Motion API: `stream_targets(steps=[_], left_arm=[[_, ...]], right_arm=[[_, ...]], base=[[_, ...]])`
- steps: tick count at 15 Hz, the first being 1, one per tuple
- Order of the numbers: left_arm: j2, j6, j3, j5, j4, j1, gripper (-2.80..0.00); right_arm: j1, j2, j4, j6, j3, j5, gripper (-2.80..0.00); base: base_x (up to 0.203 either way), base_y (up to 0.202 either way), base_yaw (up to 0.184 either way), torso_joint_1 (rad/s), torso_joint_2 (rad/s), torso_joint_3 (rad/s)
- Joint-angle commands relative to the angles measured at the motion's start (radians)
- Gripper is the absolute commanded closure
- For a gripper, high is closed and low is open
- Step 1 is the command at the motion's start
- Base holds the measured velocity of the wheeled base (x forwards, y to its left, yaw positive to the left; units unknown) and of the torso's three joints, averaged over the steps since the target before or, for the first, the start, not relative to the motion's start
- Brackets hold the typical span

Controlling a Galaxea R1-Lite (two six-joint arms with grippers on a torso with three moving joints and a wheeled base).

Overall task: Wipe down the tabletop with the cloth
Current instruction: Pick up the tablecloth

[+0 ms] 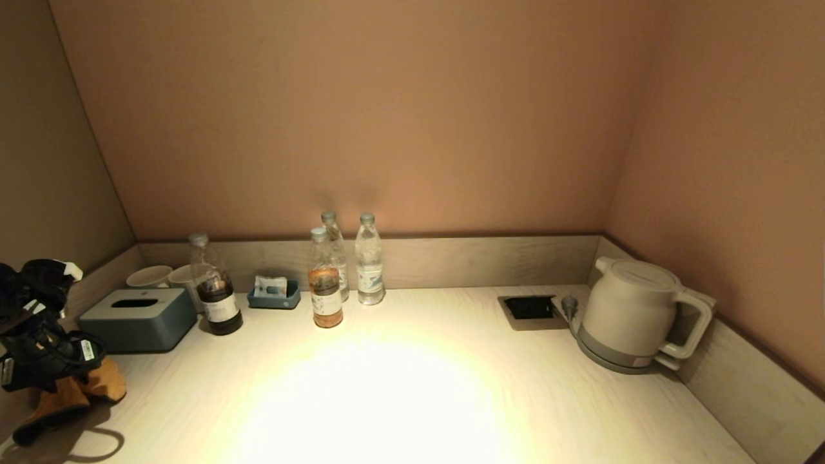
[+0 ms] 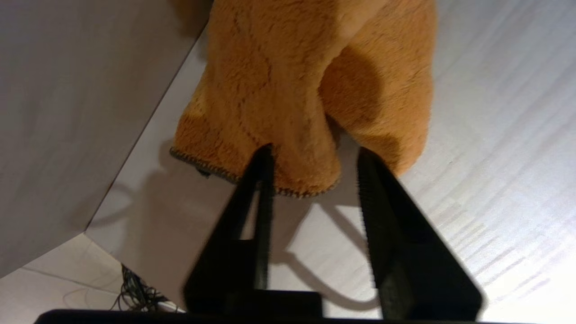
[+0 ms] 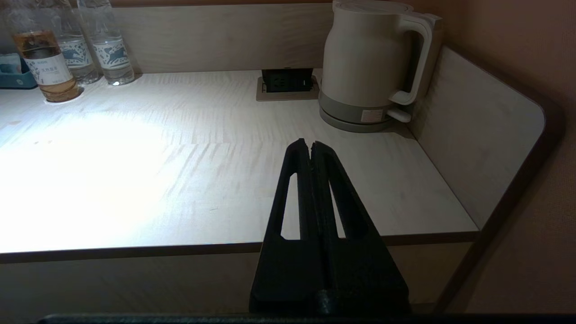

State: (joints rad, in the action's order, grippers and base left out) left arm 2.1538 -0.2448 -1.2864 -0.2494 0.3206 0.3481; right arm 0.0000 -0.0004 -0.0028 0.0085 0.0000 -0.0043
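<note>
An orange fluffy cloth (image 1: 103, 380) lies bunched at the front left corner of the pale wooden tabletop (image 1: 412, 386). My left gripper (image 1: 61, 386) hangs over it. In the left wrist view the left gripper (image 2: 312, 157) is open, its black fingertips (image 2: 265, 157) at the near hem of the cloth (image 2: 292, 90), with one fold lying between the tips. My right gripper (image 3: 310, 144) is shut and empty, parked before the table's front edge on the right side; it does not show in the head view.
Along the back stand a grey tissue box (image 1: 138, 318), two mugs (image 1: 149, 276), a dark bottle (image 1: 219, 293), three other bottles (image 1: 325, 277), a small blue tray (image 1: 274, 296), a recessed socket (image 1: 530, 308) and a white kettle (image 1: 635, 316). Raised panels border the back and both sides.
</note>
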Motion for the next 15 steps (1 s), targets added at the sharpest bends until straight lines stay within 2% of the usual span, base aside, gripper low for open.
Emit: stream_targets(steps=[1,15], left_arm=[[-0.004,-0.002,0.008,-0.002,-0.025,-0.001,-2.8],[0.116,-0.006,-0.062,-0.003,-0.077,0.004,-2.8]], right_arm=[[0.0,0.0,0.0,-0.001,0.0,0.0,0.0],[0.0,0.0,0.0,0.001,0.0,0.0,0.0]], base=[[0.0,0.0,0.0,0.0,0.0,0.0],[0.0,0.0,0.0,0.0,0.0,0.0]])
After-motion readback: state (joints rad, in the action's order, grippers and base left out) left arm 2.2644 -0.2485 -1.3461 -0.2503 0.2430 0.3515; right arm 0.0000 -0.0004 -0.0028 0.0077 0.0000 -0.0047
